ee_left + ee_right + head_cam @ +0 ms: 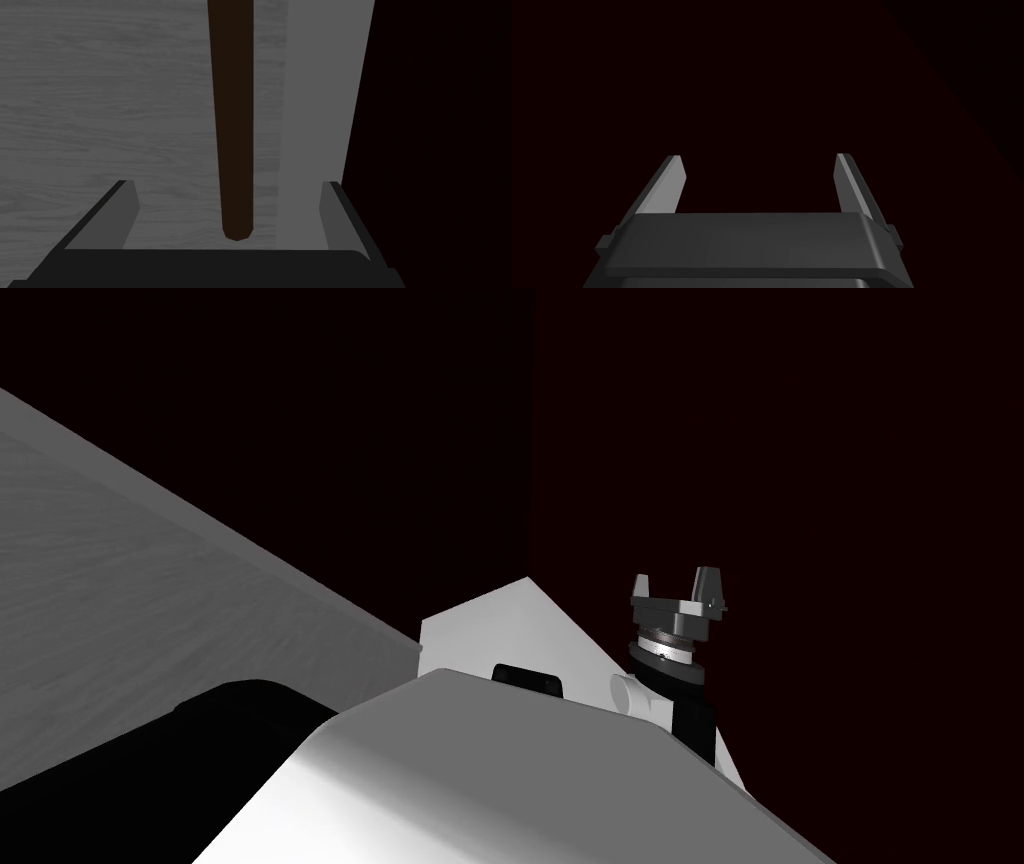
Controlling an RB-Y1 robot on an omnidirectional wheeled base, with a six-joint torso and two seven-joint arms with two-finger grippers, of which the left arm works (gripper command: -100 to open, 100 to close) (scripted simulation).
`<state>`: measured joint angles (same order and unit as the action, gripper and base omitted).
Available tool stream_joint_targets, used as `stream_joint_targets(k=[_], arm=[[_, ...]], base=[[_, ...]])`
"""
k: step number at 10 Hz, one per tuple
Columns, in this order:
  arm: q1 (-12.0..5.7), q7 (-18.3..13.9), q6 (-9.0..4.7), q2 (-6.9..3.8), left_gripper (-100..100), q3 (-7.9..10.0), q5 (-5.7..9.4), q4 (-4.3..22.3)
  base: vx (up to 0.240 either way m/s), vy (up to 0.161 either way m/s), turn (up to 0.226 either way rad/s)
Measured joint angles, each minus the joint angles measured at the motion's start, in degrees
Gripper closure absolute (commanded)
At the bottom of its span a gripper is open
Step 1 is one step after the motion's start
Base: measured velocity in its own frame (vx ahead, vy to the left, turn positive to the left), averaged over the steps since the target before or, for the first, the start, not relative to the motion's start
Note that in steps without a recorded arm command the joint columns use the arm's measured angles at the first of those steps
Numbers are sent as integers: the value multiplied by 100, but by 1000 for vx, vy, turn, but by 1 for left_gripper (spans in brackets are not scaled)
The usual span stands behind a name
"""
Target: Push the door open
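Observation:
A flat dark maroon surface (800, 488), which I take for the door, rises right in front of me, and a vertical seam (530, 438) splits it from a second dark maroon plane on the left. My right gripper (675, 580) is held up close to it, open and holding nothing. Along that hand the same maroon surface (762, 75) lies just beyond the open right gripper (759, 157). My left gripper (230, 184) is open too. Between its fingers (125, 210) runs a narrow dark brown strip (232, 125) over a grey wood-grain surface (100, 100).
A grey wood-grain surface (120, 588) with a plain grey band along its edge lies to my left. By the left hand, a lighter grey band (320, 100) borders a dark maroon area (440, 125). A black shape (180, 758) sits low at left.

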<state>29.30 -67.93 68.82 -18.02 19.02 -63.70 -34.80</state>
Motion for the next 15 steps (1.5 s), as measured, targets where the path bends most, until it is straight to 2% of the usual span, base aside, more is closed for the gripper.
stream_joint_targets(k=[4,5,7,11,13,15], arm=[[17,7,-72,-72,-100,3,6,34],[4,10,-51,-35,100,-1,12,35],[3,8,-74,-82,100,-2,-1,23],[7,6,-76,-81,100,0,1,27],[31,110,26,-64,100,99,114,-18],[18,138,73,-31,100,174,214,54]], base=[[-114,145,7],[14,-32,25],[16,-14,-9],[34,-1,7],[199,-25,47],[172,-60,33]])
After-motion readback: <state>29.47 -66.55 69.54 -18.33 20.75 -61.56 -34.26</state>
